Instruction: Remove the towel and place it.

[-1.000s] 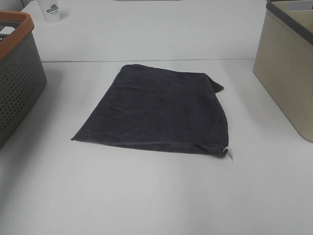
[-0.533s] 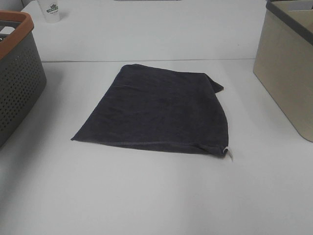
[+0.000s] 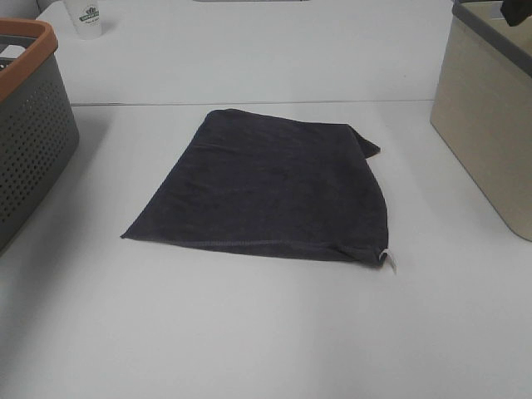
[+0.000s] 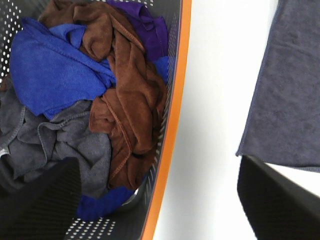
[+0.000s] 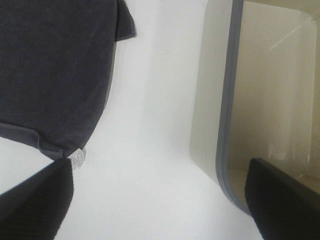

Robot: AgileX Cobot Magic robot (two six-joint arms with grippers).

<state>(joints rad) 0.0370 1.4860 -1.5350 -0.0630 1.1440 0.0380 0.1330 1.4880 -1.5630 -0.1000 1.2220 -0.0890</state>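
Left wrist view shows my left tool (image 4: pixel 160 200) with its two dark fingers (image 4: pixel 37 202) spread wide and nothing between them. It hangs above the orange rim of the perforated grey laundry basket (image 4: pixel 172 115). Inside the basket lie a blue cloth (image 4: pixel 50 70), a brown cloth (image 4: pixel 130 105), a purple cloth (image 4: pixel 145 22) and a grey cloth (image 4: pixel 55 145), all crumpled together. Beyond the rim is bare white worktop (image 4: pixel 215 100), and then one edge of the towel (image 4: pixel 290 90).

My right tool (image 5: pixel 160 200) is likewise wide open and empty, its fingers (image 5: pixel 35 202) dark at both sides of the right wrist view. It hangs over the strip of worktop between the towel's corner, where the small white tag (image 5: pixel 77 159) sits, and the beige bin (image 5: pixel 220 110) with its grey rim.

From the high camera, the dark charcoal towel lies flat in the middle of the worktop, apart from both containers, basket to its left and bin to its right. One far corner is folded or rumpled. A white cup (image 3: pixel 87 18) stands at the far left.
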